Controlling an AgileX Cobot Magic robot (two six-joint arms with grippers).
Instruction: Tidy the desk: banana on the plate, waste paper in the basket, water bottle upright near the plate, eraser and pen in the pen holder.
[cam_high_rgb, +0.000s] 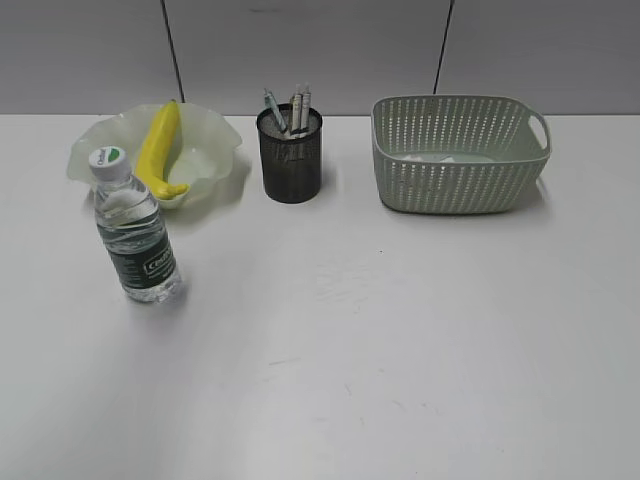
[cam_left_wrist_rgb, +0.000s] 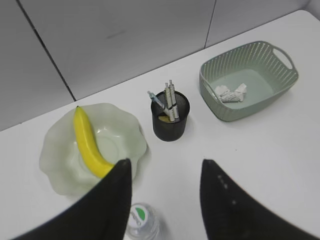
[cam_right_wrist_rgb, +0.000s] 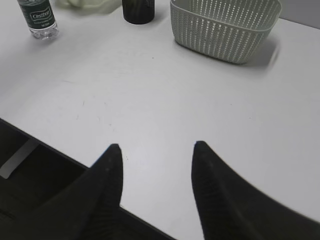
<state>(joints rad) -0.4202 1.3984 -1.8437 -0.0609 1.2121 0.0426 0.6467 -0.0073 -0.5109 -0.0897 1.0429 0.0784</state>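
The yellow banana (cam_high_rgb: 160, 145) lies in the pale green ruffled plate (cam_high_rgb: 218, 135) at the back left. Just in front of it the water bottle (cam_high_rgb: 135, 235) stands upright. Pens (cam_high_rgb: 298, 108) stick out of the black mesh pen holder (cam_high_rgb: 291, 160); a yellowish bit (cam_left_wrist_rgb: 164, 118) shows inside it, and I cannot tell if it is the eraser. Crumpled waste paper (cam_left_wrist_rgb: 230, 93) lies in the sage green basket (cam_left_wrist_rgb: 227, 107). My left gripper (cam_left_wrist_rgb: 166, 162) hangs open high above the bottle cap (cam_left_wrist_rgb: 142, 220), holding nothing. My right gripper (cam_right_wrist_rgb: 157, 146) is open over the desk's front edge.
Neither arm shows in the exterior view. The white desk (cam_high_rgb: 400, 330) spreads wide in front of the row of objects. A grey panelled wall (cam_high_rgb: 320, 50) closes the back. The desk's front edge (cam_right_wrist_rgb: 60, 150) drops to dark space below.
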